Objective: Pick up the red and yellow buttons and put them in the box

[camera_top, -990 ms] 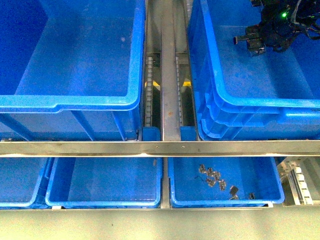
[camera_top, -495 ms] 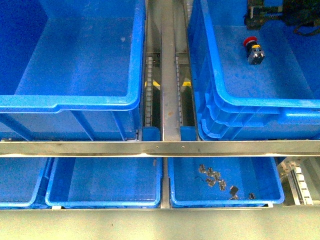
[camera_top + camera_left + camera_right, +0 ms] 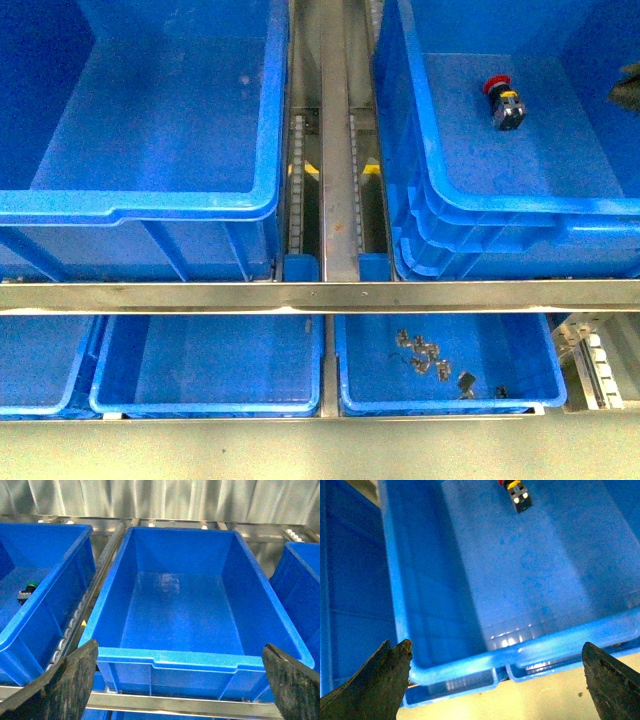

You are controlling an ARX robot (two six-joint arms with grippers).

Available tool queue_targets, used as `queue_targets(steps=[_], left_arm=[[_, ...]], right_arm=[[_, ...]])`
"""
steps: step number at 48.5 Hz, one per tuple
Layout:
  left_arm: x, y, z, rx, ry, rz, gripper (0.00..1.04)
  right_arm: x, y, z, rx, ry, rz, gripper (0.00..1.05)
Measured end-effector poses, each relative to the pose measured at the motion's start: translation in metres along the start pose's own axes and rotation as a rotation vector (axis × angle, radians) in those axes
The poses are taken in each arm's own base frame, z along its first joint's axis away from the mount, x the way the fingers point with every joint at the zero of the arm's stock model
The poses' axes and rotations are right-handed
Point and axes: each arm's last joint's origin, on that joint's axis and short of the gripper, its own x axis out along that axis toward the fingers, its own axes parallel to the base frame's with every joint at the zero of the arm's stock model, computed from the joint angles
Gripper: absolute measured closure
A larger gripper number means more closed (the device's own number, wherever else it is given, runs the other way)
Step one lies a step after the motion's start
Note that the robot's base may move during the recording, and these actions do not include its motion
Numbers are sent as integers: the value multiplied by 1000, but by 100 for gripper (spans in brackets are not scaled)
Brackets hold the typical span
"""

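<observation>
Trays [image 3: 520, 345] on the low shelf come first, nearest us. The right one holds loose metal bits [image 3: 425, 355], and we can make out no buttons there. Just beyond runs the rail [image 3: 320, 295]. Past it stand two deep crates side by side with rollers [image 3: 297, 180] between: the left crate [image 3: 140, 205] is bare, and the box [image 3: 520, 207] is on the right. Inside, the red button [image 3: 503, 100] lies on its side on the floor, toward the far wall and touching no wall. Its long axis slants, cap to the far left, black body toward us and rightward. Above a rim of the box hangs the right gripper [image 3: 495, 650], fingers spread wide with nothing between them. The button sits well beyond it, at the very edge of the right wrist view. We take the dark sliver at the front view's right edge for the right arm [image 3: 628, 88], so that arm is much the nearer. The left gripper [image 3: 180, 647], equally wide and empty, faces an empty crate, likely the left one. A neighbouring crate [image 3: 30, 550] holds a green button [image 3: 27, 591], not ours. We judge this red one placed. The next move needs another red or yellow cap, and none shows in any view. Only crate rims stand in the arms' way.
</observation>
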Motion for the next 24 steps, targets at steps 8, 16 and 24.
queue_targets(steps=[8,16,24], left_arm=[[0,0,0,0,0,1,8],[0,0,0,0,0,0,8],[0,0,0,0,0,0,8]], right_arm=[[-17,-20,-18,-297,-386,79,40],[-42,-29,-14,-395,-477,70,72],[-55,-37,-21,-417,-458,70,98]])
